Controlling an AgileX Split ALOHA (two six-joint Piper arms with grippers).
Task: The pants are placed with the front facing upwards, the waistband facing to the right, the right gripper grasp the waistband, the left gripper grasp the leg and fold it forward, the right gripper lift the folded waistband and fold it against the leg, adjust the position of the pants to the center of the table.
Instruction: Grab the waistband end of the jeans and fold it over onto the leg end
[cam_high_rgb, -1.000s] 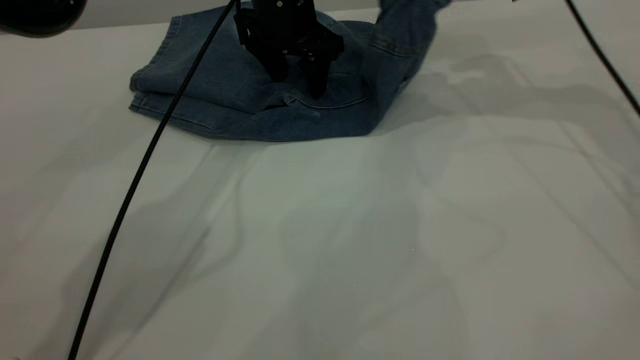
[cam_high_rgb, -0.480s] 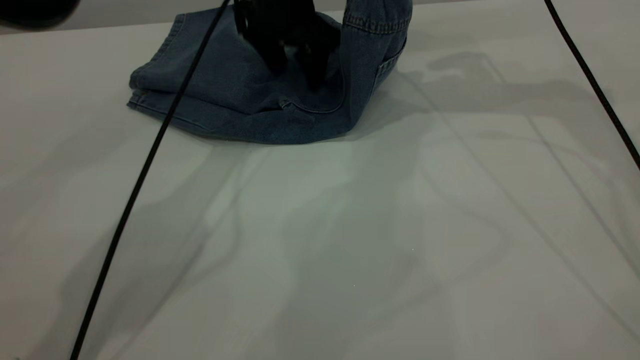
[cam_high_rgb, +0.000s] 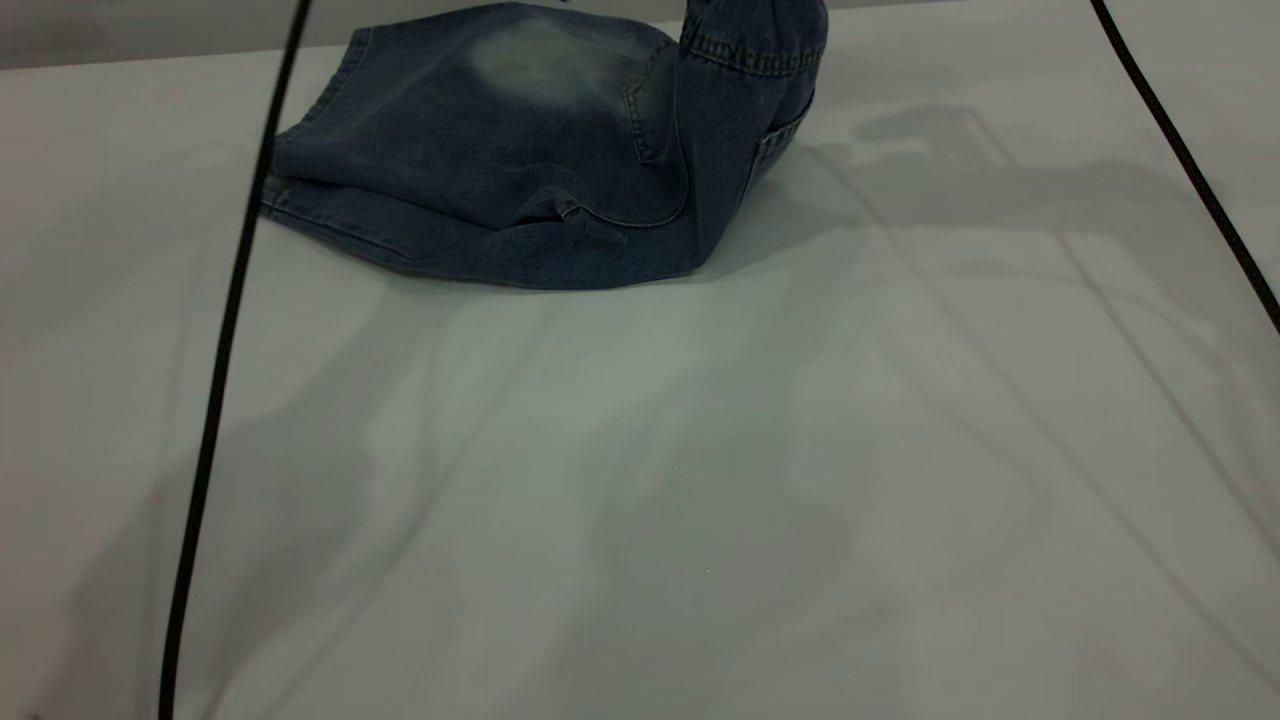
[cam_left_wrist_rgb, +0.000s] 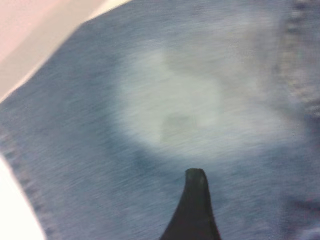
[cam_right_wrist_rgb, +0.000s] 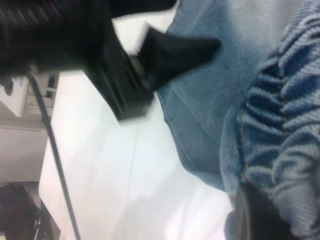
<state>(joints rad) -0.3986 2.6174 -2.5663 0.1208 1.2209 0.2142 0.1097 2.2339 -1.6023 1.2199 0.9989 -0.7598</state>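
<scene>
We see the counter (cam_high_rgb: 700, 480) first: a big, smooth, pale grey-white flat surface, plain apart from soft shadows crossing it. The pants (cam_high_rgb: 480, 190) lie at its far edge, left of centre in the exterior view. They are blue denim, folded lengthwise into a thick rounded wad, with a pale faded oval patch on top and a curved pocket seam near the front. Their right end rises off the counter in a standing column that runs out of the top of the view. The waistband (cam_right_wrist_rgb: 280, 125) shows in the right wrist view as gathered, ruched denim with deep crinkles and tan stitching.

Two thin black cables (cam_high_rgb: 225, 350) hang across the exterior view, one at left and one at far right.

Right tool (cam_right_wrist_rgb: 260, 215): only a dark finger shows, pressed against the ruched waistband, and the cloth hangs lifted. We read it as clamped on the waistband.

Left tool (cam_left_wrist_rgb: 195, 200): one smooth, tapered black fingertip (cam_left_wrist_rgb: 196, 180) shows just above the faded patch. The tool stands wide open and is not gripping the denim.
</scene>
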